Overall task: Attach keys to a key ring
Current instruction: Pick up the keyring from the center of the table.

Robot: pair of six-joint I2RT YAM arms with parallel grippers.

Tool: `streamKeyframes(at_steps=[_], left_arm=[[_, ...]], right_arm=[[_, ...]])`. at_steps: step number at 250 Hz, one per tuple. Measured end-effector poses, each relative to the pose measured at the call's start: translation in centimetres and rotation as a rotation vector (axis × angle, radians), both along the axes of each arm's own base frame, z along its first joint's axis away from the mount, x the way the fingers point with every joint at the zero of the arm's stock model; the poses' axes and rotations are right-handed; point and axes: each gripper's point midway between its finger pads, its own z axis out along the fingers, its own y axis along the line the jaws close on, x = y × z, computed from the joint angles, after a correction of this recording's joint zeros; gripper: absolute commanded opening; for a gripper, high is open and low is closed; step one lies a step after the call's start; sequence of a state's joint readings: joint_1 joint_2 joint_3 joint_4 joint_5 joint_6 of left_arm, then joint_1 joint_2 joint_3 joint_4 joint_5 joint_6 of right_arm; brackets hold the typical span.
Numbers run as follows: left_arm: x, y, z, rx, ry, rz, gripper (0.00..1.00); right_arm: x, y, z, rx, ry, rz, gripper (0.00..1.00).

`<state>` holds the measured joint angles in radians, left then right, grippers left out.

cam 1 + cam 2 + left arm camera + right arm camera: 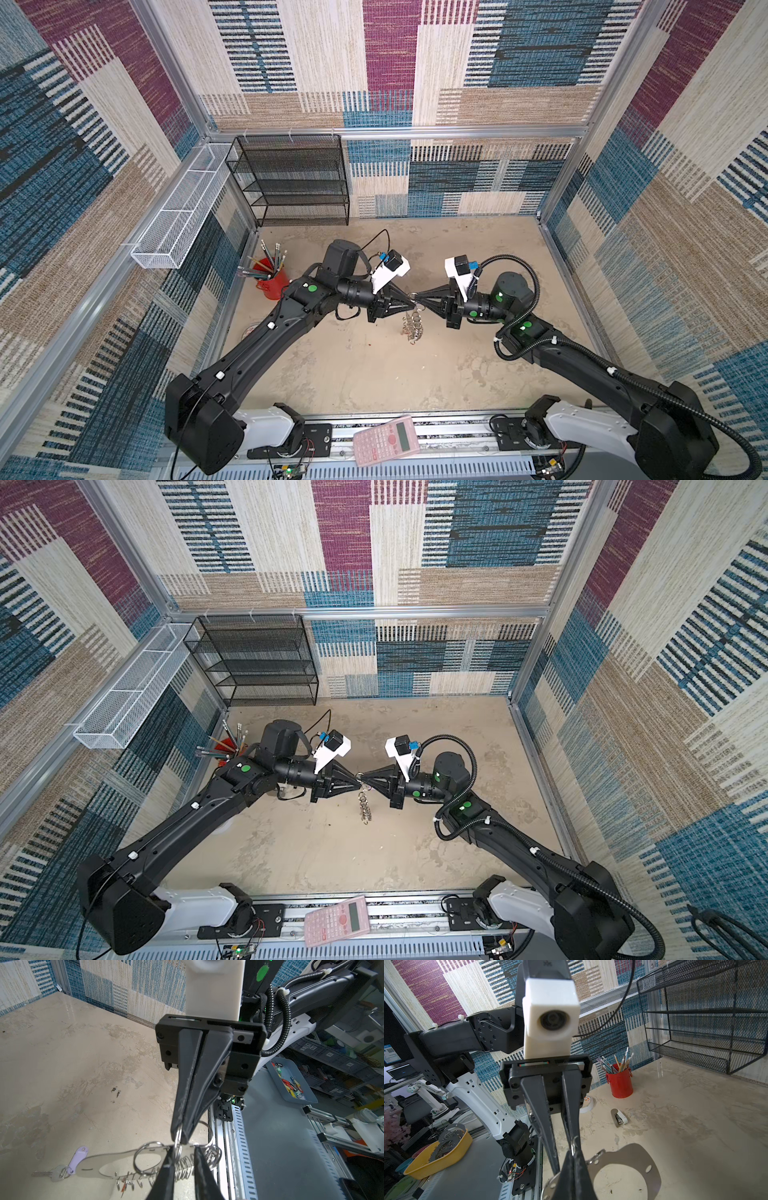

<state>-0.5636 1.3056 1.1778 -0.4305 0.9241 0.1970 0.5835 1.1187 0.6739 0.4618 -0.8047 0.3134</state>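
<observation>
Right gripper (pixel 180 1136) has its two jaws pressed fully together, and between the tips it pinches one silver split ring of the key ring (pixel 108 1161), so that this grey band with its row of rings is lifted above the table (pixel 374 374). From the opposite side the left gripper (pixel 184 1149) meets it almost tip to tip. Its jaws stand a little apart, one on each side of the ringed edge of the band, and I cannot see that they press on anything. In both top views the two grippers form nearly one line over the middle of the table, and below their meeting place the rings show as a short silver string. The right wrist camera shows the band as a flat grey plate with a large hole in it. At the end of the band far from the grippers, the left wrist camera shows the lilac key (pixel 80 1156), its silver blade pointing away from the band (whether it lies on the table or hangs from the band, I cannot tell). Farther out, a small stapler (pixel 619 1116) lies on the table, and a red cup (pixel 272 284) full of pencils stands near the left wall. A black mesh shelf (pixel 299 178) stands at the back wall, a white wire basket (pixel 178 216) hangs on the left wall, and a pink calculator (pixel 386 440) rests on the front rail between the two arm bases.
</observation>
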Motion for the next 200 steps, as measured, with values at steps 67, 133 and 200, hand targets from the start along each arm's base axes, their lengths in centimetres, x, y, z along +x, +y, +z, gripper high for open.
streamKeyframes(at_steps=[67, 133, 200], left_arm=[[0.03, -0.05, 0.09, -0.01, 0.009, 0.001, 0.14], [0.13, -0.02, -0.03, -0.006, 0.012, 0.005, 0.17], [0.29, 0.01, -0.17, -0.001, 0.013, 0.012, 0.1]], right_arm=[[-0.03, 0.06, -0.07, 0.0, 0.0, 0.006, 0.0], [0.0, 0.15, -0.28, -0.004, 0.005, 0.011, 0.0], [0.01, 0.22, -0.5, -0.007, 0.01, 0.017, 0.0]])
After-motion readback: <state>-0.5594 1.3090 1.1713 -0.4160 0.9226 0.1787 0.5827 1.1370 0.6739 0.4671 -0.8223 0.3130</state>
